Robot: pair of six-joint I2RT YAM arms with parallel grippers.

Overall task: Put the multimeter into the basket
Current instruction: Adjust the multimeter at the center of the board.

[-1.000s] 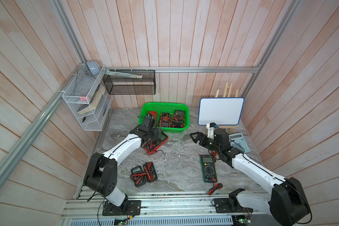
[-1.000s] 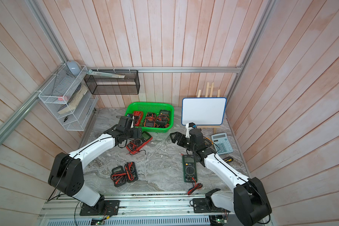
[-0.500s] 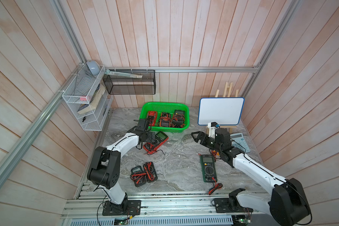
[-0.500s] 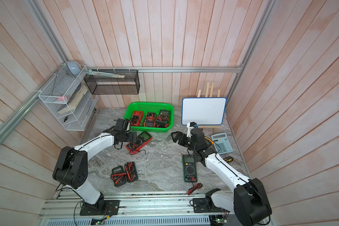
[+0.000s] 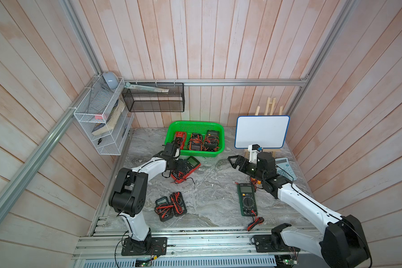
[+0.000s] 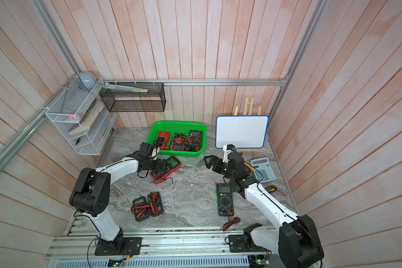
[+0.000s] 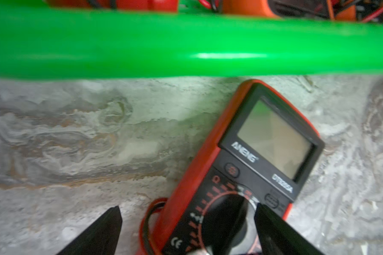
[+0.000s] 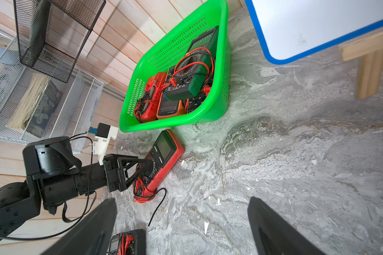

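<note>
Looking down the left wrist feed, I see the left pincer [image 7: 187, 208] spread wide over the red rectangular plastic multimeter [image 7: 263, 143], gripping nothing. One black finger [image 7: 274, 225] sits above the meter's dial and the other above bare stone beside the casing (whether the first actually touches the face, I can't tell). That meter lies flat and face up on the grey marble-patterned tabletop [image 5: 209, 185]. Its screen end angles toward the bright green perforated plastic basket [image 5: 195, 123] and stops just short of the near rim, outside it.

The right pincer [image 5: 233, 161] is equally wide apart and empty, hanging above the middle of the table, well apart from every meter.

Inside the basket lie three meters side by side: red, orange and dark green, tangled in red leads. A dark green upright-format multimeter [image 5: 247, 199] rests near the right arm, its leads trailing forward. Two small black multimeters [image 5: 171, 206] wrapped in red and black leads sit touching toward the front left. A pale blue desk calculator [image 5: 286, 168] lies at the right edge, and a blue-framed whiteboard [image 5: 261, 132] stands on a wooden easel behind it.

Pale wooden planks wall the cell. A black mesh wall bin [image 5: 153, 99] and a white wire rack [image 5: 100, 120] hang in the back left corner.
</note>
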